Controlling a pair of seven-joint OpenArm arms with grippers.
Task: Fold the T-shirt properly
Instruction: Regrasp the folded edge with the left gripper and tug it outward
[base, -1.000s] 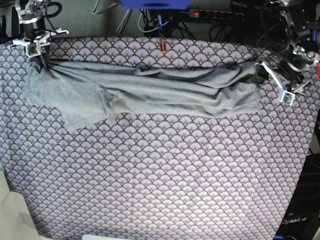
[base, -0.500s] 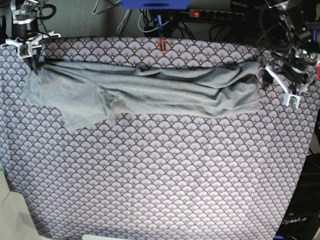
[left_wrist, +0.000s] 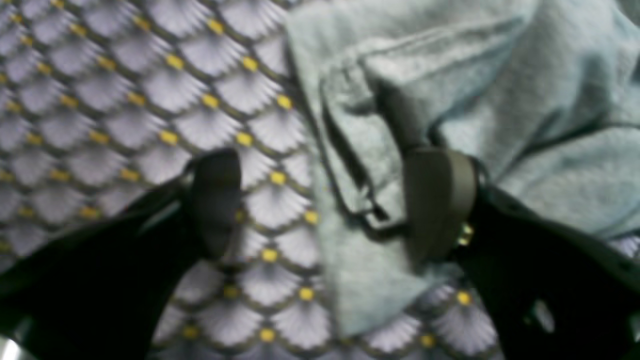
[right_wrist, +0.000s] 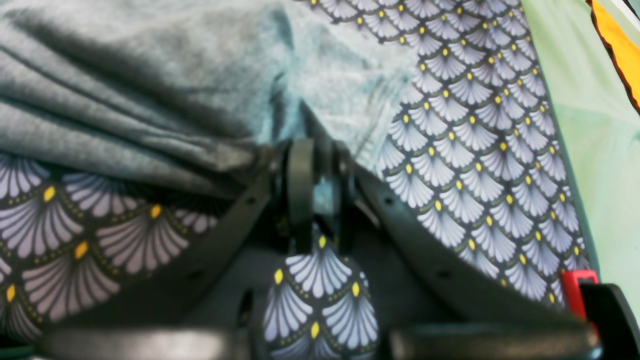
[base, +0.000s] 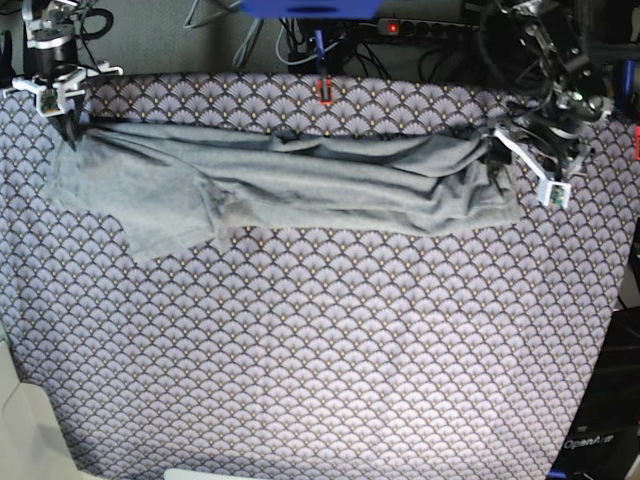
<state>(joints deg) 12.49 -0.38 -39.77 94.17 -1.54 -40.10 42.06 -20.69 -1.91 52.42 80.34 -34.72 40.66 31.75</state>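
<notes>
So there's one table cloth (base: 320, 360), the purple-grey scallop pattern with little yellow dots, covering basically the whole surface, and one T-shirt (base: 300, 180) on it, a plain light grey one stretched out as a long rumpled band across the far part of the cloth, running from far left almost to far right, with a wider flap hanging toward the near side at the left end. Two grippers in total. The right gripper (right_wrist: 314, 172) is at the shirt's far-left corner, claw pressed together and pinching a bunched fold of grey fabric; in the wrist view you can see cloth squeezed right between the pads. The left gripper (left_wrist: 330, 200) is at the shirt's right end, claw spread wide, one finger over bare table cloth and the other over the shirt's edge, with a hemmed corner of the shirt sitting in the gap, not clamped. Compared to half a second back, the left gripper has moved in from off the shirt's right edge to right over it, and that end looks a bit more bunched. The right gripper and the left end haven't budged.
</notes>
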